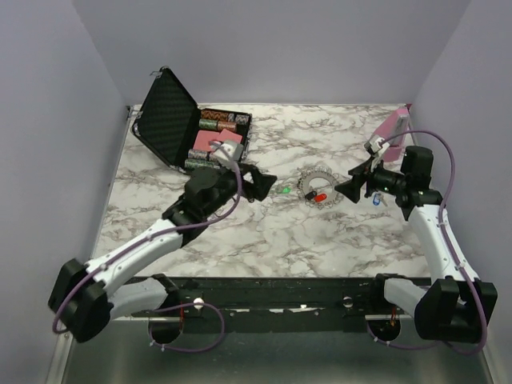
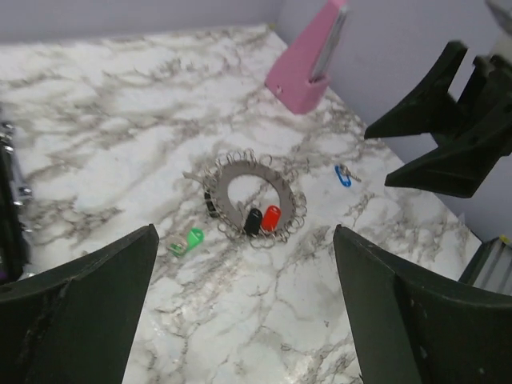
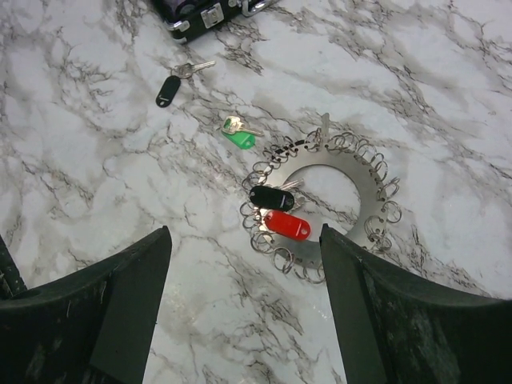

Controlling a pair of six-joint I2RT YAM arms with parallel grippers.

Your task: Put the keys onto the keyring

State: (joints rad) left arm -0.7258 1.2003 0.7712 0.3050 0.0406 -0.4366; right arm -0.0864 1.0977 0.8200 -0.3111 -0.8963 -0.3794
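The keyring (image 1: 309,181) is a flat silvery ring edged with small wire loops, lying mid-table. A black key (image 3: 272,197) and a red key (image 3: 286,225) lie on its edge (image 3: 368,210). Loose on the marble lie a green key (image 3: 238,136), a second black key (image 3: 168,90) near the case, and a blue key (image 2: 342,175) on the keyring's (image 2: 285,190) far side. My left gripper (image 1: 262,183) hovers left of the ring, open and empty (image 2: 244,234). My right gripper (image 1: 353,186) hovers right of it, also open and empty (image 3: 244,234).
An open black case (image 1: 170,117) holding poker chips stands at the back left. A pink stand (image 2: 306,69) sits by the right wall at the back. The purple walls close in the table on three sides.
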